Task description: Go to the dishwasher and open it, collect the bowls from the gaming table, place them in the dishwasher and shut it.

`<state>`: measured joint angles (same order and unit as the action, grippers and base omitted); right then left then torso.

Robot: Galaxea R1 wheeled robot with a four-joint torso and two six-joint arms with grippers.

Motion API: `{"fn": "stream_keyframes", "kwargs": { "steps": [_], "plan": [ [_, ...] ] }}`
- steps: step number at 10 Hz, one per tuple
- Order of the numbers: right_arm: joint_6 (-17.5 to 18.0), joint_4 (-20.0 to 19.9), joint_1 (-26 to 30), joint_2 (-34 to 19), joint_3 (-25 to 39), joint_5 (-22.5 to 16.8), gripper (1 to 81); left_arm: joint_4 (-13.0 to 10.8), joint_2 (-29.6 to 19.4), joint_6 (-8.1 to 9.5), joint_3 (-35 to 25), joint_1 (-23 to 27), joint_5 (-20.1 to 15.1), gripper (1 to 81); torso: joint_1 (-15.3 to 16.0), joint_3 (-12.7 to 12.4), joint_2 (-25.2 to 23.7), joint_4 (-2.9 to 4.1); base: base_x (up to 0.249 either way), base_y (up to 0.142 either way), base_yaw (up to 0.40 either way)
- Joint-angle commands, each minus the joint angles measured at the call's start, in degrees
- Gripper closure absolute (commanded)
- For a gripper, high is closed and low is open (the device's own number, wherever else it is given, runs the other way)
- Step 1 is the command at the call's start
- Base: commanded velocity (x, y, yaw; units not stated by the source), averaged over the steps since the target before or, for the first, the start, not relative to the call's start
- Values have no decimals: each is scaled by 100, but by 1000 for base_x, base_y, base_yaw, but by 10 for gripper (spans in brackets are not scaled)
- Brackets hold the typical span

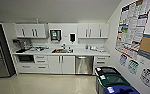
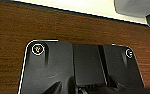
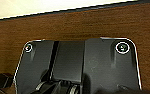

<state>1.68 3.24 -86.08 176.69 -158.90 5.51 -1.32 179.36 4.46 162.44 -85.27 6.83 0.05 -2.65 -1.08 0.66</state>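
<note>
A white countertop (image 1: 78,52) runs along the far wall of the kitchenette, above white drawers and cabinet doors. A sink (image 1: 62,51) with a faucet is set into it near the middle. A dark coffee machine (image 1: 20,46) stands at its left end, and small items too blurred to name sit toward its right end. The glossy pale floor (image 1: 46,83) in front carries recycling bins (image 1: 113,81) with black, green and blue lids, lined up against the right wall.
</note>
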Motion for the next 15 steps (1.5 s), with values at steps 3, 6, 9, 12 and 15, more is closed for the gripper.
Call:
{"fn": "stream_keyframes", "kwargs": {
  "steps": [3,6,9,12,15],
  "plan": [
    [-1,-17,350,44,18,-252,10,0,4,-33,7,340,-252,10,2,0,0,0,108,76,0],
    [8,-25,332,44,10,-243,10,0,4,-33,7,349,-252,10,2,0,0,0,109,75,0],
    [16,-25,323,35,1,-243,10,0,12,-33,7,349,-252,10,2,0,0,0,109,67,0],
    [16,-25,323,-17,-8,-243,10,-35,39,-33,7,349,-252,10,2,0,0,0,111,0,0],
    [16,-25,350,-8,27,-252,10,-18,21,-33,7,340,-252,10,2,0,-2,0,112,0,0]
  ]
}}
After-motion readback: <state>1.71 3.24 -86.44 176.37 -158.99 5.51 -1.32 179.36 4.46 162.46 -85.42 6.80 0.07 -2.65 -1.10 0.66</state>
